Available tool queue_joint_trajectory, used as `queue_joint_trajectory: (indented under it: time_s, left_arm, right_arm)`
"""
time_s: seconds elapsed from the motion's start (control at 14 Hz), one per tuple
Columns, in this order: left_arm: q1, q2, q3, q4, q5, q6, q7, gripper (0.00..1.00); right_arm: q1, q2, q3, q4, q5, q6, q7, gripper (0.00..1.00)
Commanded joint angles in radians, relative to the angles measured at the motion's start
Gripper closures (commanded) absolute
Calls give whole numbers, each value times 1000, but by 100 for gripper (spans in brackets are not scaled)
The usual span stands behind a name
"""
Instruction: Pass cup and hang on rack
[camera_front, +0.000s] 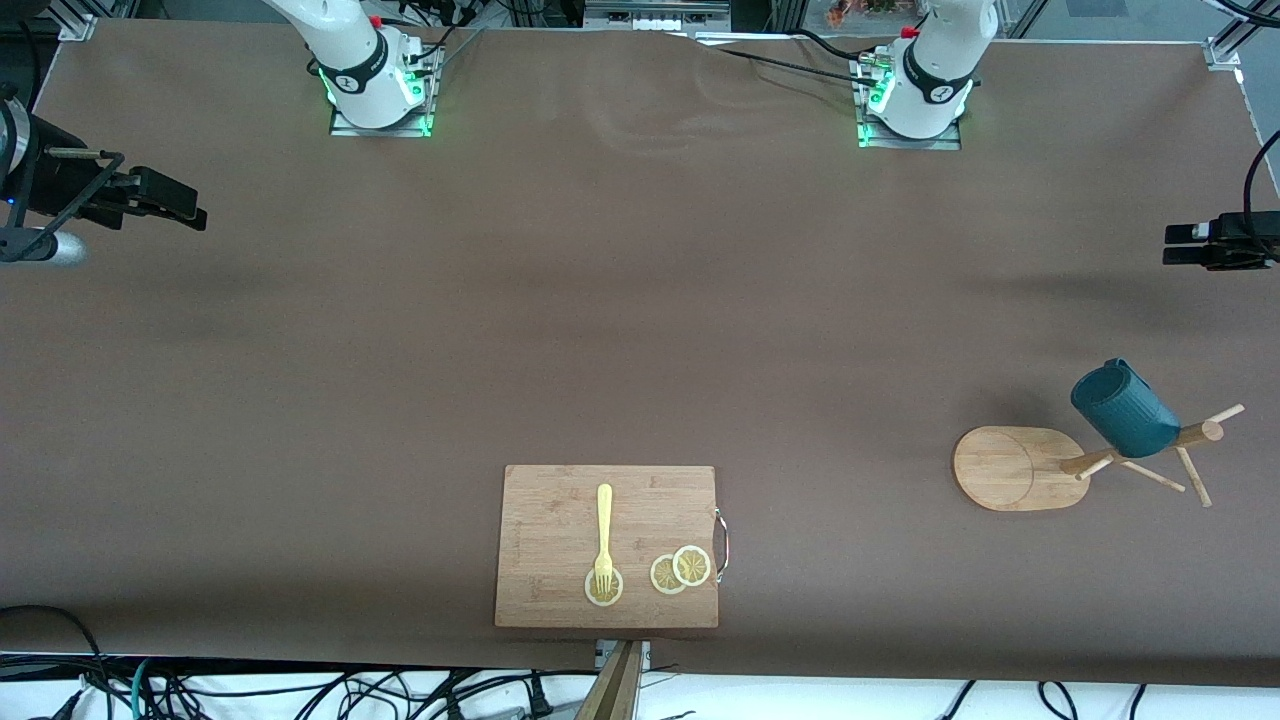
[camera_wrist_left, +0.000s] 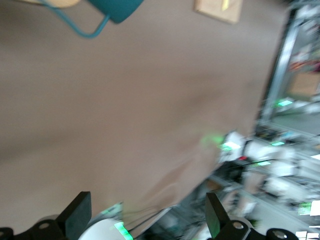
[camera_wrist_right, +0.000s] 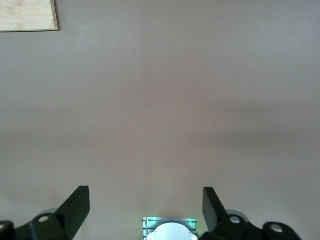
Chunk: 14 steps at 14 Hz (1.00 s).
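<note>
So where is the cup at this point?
In the front view the cup hangs on a peg of the rack, toward the left arm's end of the table, well away from the cutting board; neither pincer touches it.

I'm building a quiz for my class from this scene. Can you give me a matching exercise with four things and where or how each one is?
Things:
1. cup
2. fork
3. left gripper
4. rack

Places or states:
A. lies on the cutting board, prongs on a lemon slice
B. stands toward the left arm's end of the table
C. hangs on a wooden peg
D. open and holding nothing, up over bare table

Right pairs: 1-C, 2-A, 3-D, 4-B
</note>
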Motion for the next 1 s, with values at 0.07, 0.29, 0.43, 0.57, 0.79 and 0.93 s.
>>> queue_joint_trajectory:
  time_s: [0.07,0.29,0.43,0.57,0.79,0.93]
  left_arm:
    - [-66,-57,-117,71,156,99,-145,0]
    - [-163,-89,-177,110,271,162,-282,0]
    - [-247,-98,-177,117,333,207,-362,0]
    - [-292,-106,-176,117,400,305,-376,0]
    - [-368,-129,-176,160,526,380,-379,0]
    - [-405,-161,-176,165,536,380,-409,0]
  right_arm:
    - [5,-19,3,-11,7,1,0,0]
    - [5,-19,3,-11,7,0,0,0]
    - [5,-19,3,-11,9,-2,0,0]
    - [5,-21,1,-11,9,0,0,0]
    - [5,-21,3,-11,9,-2,0,0]
    - [5,-21,3,-11,9,-2,0,0]
